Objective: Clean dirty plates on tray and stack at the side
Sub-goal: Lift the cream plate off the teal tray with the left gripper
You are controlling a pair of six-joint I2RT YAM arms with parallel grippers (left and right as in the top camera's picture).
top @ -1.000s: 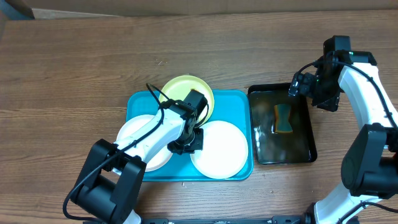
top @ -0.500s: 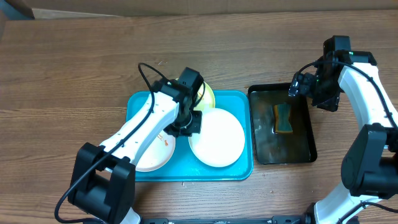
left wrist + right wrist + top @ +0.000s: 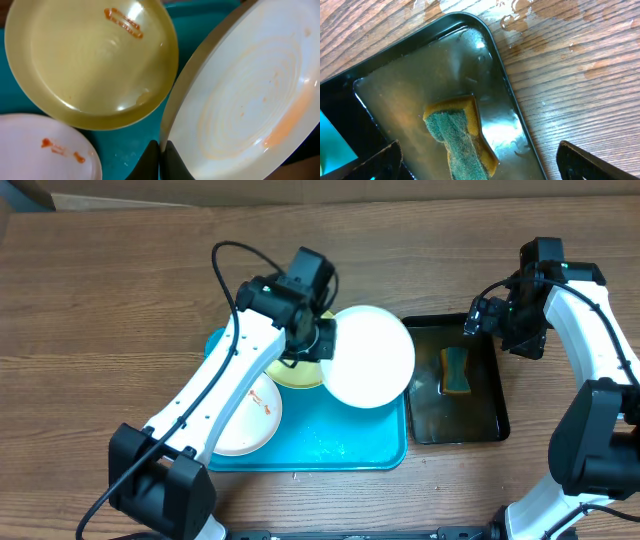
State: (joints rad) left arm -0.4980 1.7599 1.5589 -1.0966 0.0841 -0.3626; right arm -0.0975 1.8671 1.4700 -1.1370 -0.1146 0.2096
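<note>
The left gripper's (image 3: pixel 322 343) (image 3: pixel 160 152) fingers (image 3: pixel 150 157) were clamped on the rim of a round white plate (image 3: pixel 370 355) (image 3: pixel 250 100), whose face carried faint orange smears. The plate spread away from the fingers toward the right arm, overhanging the right rim of the large flat teal-blue plastic tray (image 3: pixel 340 445) (image 3: pixel 125 145). Just beside the fingers on the other side, a pale yellow-green plate (image 3: pixel 290 372) (image 3: pixel 90 60) lay in the tray with an orange-red smear near its far rim. Nearer the left arm's base, a second white plate (image 3: pixel 250 415) (image 3: pixel 35 150), also smeared, lay in the same tray. The right gripper (image 3: pixel 480 315) (image 3: pixel 480 165) hung with its fingers spread wide and nothing between them. Below them a green-and-yellow sponge (image 3: pixel 456 370) (image 3: pixel 460 135) lay in a black rectangular tray of water (image 3: pixel 480 415) (image 3: pixel 410 85) on the brown wooden table (image 3: pixel 120 280) (image 3: pixel 570 75).
</note>
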